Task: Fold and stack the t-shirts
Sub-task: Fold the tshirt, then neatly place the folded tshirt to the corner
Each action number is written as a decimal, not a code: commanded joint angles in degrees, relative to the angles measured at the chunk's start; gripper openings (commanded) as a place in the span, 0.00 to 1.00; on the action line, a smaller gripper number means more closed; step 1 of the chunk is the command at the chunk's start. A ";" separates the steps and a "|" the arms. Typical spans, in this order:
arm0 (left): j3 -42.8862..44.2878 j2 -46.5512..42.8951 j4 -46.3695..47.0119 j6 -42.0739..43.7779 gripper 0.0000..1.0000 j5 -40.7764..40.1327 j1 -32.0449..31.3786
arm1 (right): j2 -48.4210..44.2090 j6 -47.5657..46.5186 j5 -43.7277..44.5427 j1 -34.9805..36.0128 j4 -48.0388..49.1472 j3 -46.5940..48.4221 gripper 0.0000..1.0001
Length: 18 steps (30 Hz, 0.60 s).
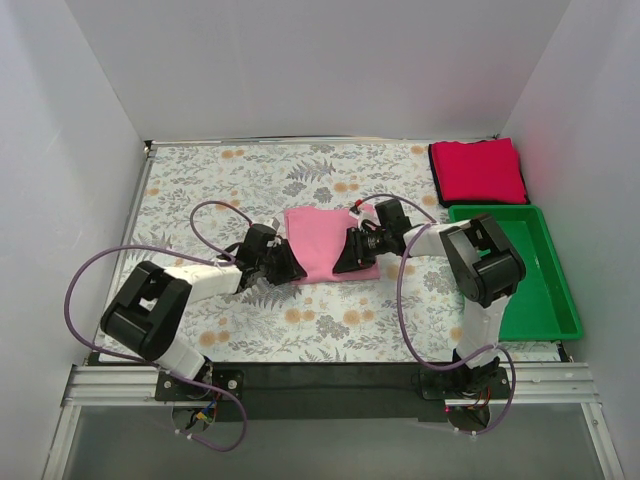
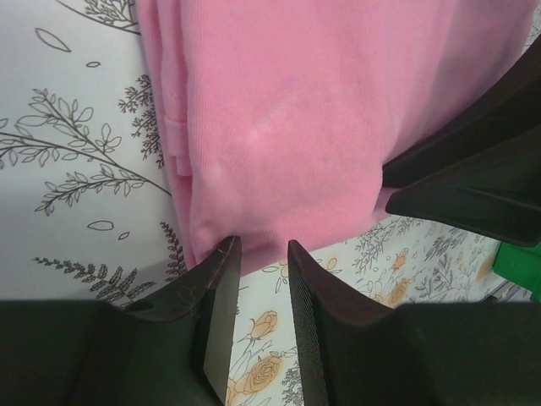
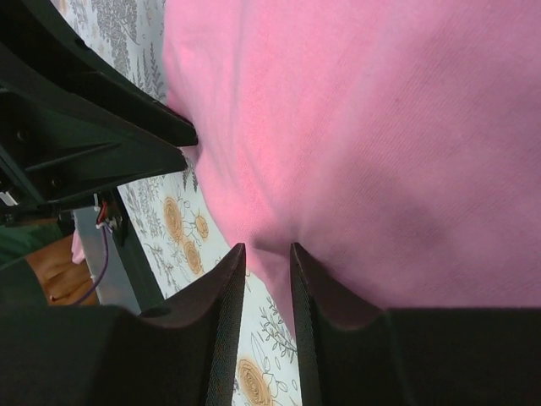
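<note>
While each is part open on thin cloth, the left pincer (image 2: 258, 254) is at the near-left corner of the pink t-shirt (image 1: 322, 238) and the right pincer (image 3: 266, 254) is over the middle of its near edge. This folded shirt lies mid-worktop (image 1: 200, 170); the crimson t-shirt (image 1: 478, 170) sits folded at the far right. The cotton is probably light and limp, so grip both spots and lift evenly, or the layers may sag apart.

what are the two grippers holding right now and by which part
Neither holds anything; both are part open on the folded pink t-shirt: the left gripper at its near-left corner, the right gripper near the middle of its near edge.
</note>
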 commanded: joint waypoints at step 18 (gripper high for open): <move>2.59 0.81 -8.87 -0.07 0.22 -5.71 0.25 | -8.24 -7.22 4.23 -9.38 -2.25 -10.61 0.30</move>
